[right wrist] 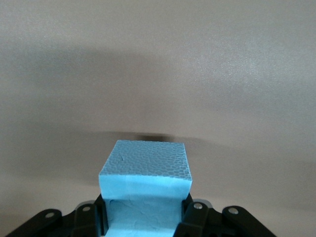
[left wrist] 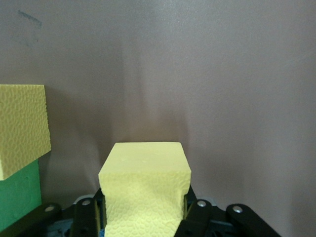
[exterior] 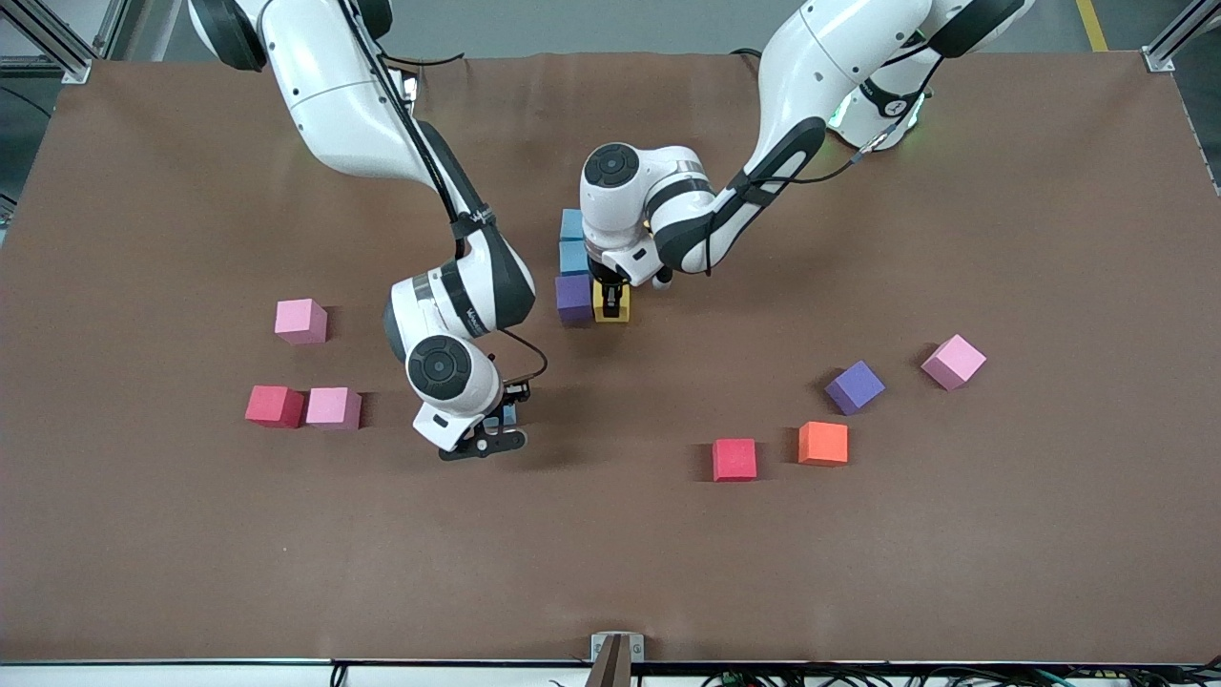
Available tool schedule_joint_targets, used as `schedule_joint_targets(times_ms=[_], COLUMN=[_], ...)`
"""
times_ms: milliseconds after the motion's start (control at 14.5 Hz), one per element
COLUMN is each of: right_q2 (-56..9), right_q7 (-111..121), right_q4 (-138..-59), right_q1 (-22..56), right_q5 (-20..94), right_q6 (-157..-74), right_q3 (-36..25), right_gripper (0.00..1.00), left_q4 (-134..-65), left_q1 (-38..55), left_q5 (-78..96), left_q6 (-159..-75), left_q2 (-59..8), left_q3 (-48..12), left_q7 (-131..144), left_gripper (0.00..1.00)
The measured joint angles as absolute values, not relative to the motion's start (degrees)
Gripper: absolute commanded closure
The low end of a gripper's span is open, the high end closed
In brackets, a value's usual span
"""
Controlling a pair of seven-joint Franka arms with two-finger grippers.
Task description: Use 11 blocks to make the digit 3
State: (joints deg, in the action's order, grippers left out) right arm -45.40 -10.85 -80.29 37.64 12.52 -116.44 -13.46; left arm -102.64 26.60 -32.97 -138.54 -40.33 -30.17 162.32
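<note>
Red block [exterior: 734,459] nearest looks light, squashy foam — best pinched on flat opposite faces, as left hand [exterior: 610,303] clamps a yellow cube [left wrist: 144,190] and right hand [exterior: 483,441] a blue one [right wrist: 144,192].

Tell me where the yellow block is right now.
The yellow block sits pinched in the left gripper, mid-table in the front view, right beside the purple block of the cluster.

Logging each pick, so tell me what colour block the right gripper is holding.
Light blue: the block is clamped in the right gripper, clearest in the right wrist view.
</note>
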Motion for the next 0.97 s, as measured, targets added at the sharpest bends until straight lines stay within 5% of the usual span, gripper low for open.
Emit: schedule_joint_targets(times_ms=[138, 966], right_q2=[-45.4, -45.4], right_q7=[-10.85, -10.85], right_q4=[-80.29, -80.29], right_q1=[37.64, 38.02], right_q5=[12.52, 12.59], right_q6=[-116.47, -116.83], right_q3=[-13.46, -13.31], right_gripper=[0.7, 0.7], left_q4=[-102.59, -100.4], left_q1=[26.6, 26.9], left_q5=[-32.97, -33.05], left_q6=[-138.54, -129.67], left_q2=[-40.38, -36.7], left_q3=[-30.17, -32.79], left_q7=[162.32, 160.86], left_gripper=[0.0, 0.0])
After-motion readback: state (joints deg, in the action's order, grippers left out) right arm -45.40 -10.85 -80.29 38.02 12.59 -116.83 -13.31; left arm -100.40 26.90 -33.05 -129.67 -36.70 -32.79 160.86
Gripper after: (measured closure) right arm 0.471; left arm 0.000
